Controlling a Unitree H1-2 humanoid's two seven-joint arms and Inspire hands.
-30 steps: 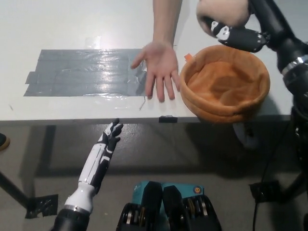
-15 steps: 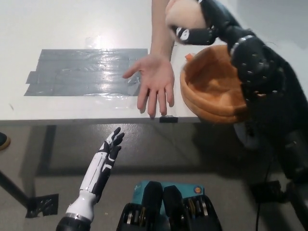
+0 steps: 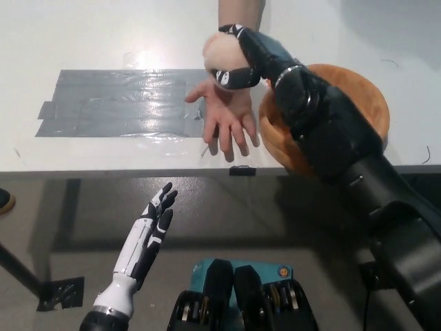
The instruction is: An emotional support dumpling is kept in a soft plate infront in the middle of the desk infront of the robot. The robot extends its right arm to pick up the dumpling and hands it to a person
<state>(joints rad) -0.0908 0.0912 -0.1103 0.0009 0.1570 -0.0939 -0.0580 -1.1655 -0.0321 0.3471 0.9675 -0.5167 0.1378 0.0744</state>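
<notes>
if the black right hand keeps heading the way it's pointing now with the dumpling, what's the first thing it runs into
Most likely the person's open palm. The right hand, shut on the dumpling, points picture-left and sits just above that palm. Height between them is hard to judge from this steep view.

Brightness: bright overhead light, the white desk (image 3: 83,41) nearly washed out toward the top
Glare: pale sheen across the grey tape patch (image 3: 117,103), strongest near its upper right
Shadows: a broad soft shadow of the desk on the floor (image 3: 62,227) below its front edge; a dark patch at the upper right corner
Contrast: the black right arm (image 3: 344,158) shows little surface detail
Sharpness: slightly soft throughout, with the dumpling (image 3: 224,56) pale and blurred at its edges
</notes>
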